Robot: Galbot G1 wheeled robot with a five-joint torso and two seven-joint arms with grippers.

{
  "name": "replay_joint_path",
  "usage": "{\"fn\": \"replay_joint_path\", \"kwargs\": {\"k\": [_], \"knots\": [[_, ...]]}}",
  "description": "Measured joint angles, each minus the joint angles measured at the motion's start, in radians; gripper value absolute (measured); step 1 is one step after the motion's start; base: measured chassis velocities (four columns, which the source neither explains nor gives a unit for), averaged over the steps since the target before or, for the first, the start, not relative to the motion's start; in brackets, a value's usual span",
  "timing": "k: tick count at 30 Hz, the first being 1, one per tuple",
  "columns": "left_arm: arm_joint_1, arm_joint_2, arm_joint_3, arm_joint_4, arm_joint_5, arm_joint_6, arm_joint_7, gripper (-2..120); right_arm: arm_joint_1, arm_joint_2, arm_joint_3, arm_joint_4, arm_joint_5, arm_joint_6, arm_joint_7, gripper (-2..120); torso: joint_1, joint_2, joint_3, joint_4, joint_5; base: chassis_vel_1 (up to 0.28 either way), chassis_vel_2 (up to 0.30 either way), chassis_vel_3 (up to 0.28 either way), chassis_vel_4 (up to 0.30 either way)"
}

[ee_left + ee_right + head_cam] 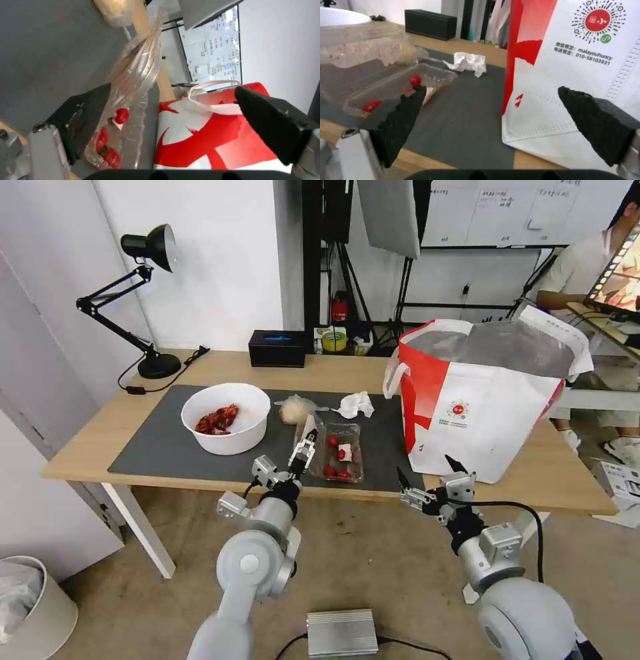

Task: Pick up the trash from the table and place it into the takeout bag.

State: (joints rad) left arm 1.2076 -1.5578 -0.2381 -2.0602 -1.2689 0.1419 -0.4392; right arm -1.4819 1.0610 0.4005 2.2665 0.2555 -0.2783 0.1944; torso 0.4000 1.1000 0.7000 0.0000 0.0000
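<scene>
head view: the left end effector [303,447] hangs at the near edge of the tabletop [93,440], its fingers spread, one black pad [87,115] against the raised lid of the clear tray [341,452], nothing pinched yet. the tray lies on the grey mat [160,443], at about three o'clock from the white bowl [227,418]. the bagged beige lump [295,410] and the tissue [355,405] sit behind it, near twelve o'clock. the takeout bag [487,413] stands open at three o'clock from the tray. the right end effector [430,480] waits spread before the bag's near corner. to do this well, i judge the left should straddle the thin lid fully before closing, since the plastic looks flimsy and may flex.
</scene>
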Motion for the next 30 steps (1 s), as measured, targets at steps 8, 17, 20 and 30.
{"fn": "replay_joint_path", "kwargs": {"k": [8,17,20,30], "knots": [[0.003,-0.004,0.009,-0.002,0.003,-0.002,0.002,100,-0.005,0.002,0.002,0.004,-0.002,0.0,0.0,100,0.0,0.0,0.0,0.0,0.0,0.0,0.0,0.0,0.0],[0.005,-0.009,0.018,-0.003,0.007,-0.002,0.006,100,-0.015,0.005,0.011,0.009,-0.003,0.0,0.001,100,0.0,0.0,0.0,0.0,0.0,0.0,0.0,0.0,0.0],[0.008,-0.013,0.027,-0.005,0.01,-0.002,0.009,100,-0.019,0.007,0.015,0.011,-0.004,0.001,0.001,100,0.0,0.0,0.0,0.0,0.0,0.0,0.0,0.0,0.0],[0.025,-0.023,0.057,-0.013,0.03,-0.002,0.022,100,-0.034,0.009,0.03,0.017,-0.006,0.001,0.001,100,0.0,0.0,0.0,0.0,0.0001,0.0,0.0,0.0,0.0]]}}
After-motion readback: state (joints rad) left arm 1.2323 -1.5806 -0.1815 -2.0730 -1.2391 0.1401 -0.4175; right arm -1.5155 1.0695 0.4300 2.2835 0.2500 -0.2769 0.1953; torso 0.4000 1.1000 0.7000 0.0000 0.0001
